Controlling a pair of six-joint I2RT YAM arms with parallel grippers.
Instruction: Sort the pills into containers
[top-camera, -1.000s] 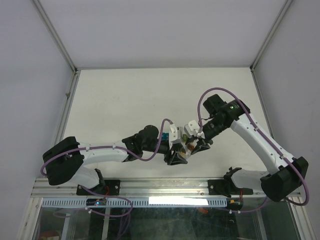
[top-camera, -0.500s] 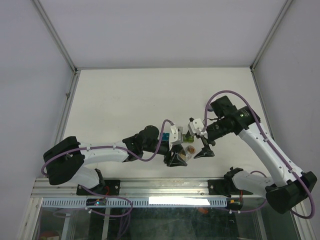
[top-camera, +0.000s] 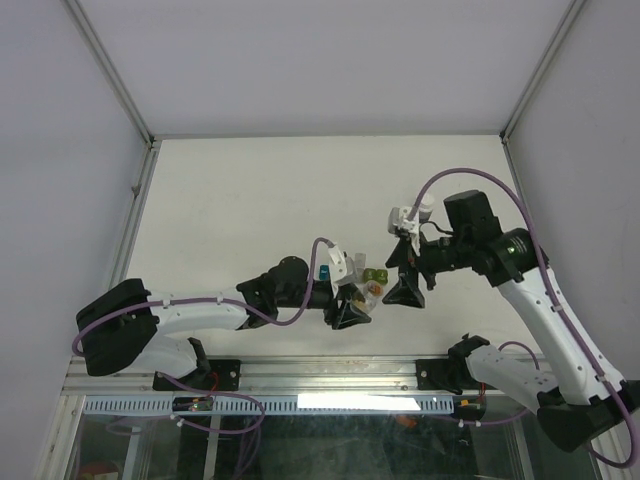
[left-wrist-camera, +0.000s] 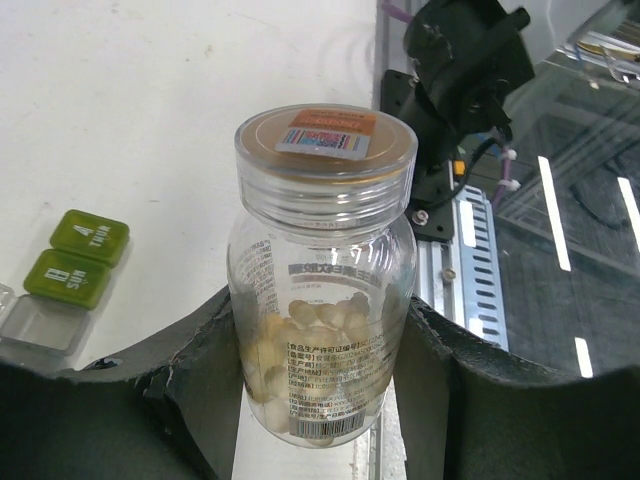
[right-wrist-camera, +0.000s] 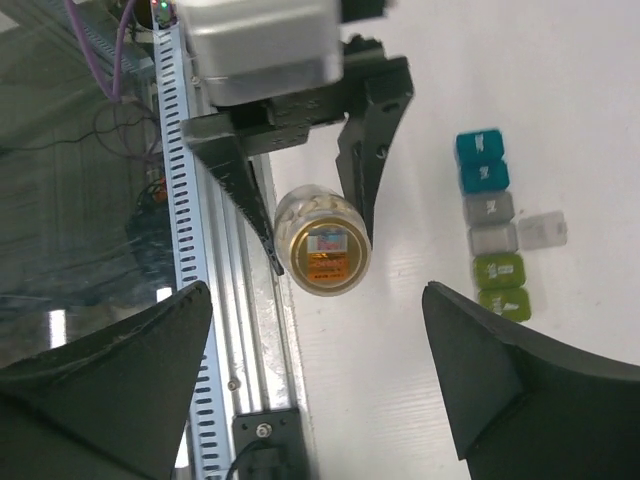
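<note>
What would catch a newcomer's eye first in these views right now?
A clear bottle of pale pills, lid on, is clamped in the left gripper near the table's front edge. The right gripper hangs wide open right by it, holding nothing. Beside them on the white tabletop lies the coloured pill organiser; one grey compartment's lid seems flipped open.

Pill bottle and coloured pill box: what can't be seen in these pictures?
Bottle, left wrist view: the pills are piled up behind its printed label, so they can't be counted.
Pill box, left wrist view: cut off by the left edge.
Pill box, right wrist view: too small to tell whether any compartment holds pills.
Pill box, top view: mostly under the arms.
</note>
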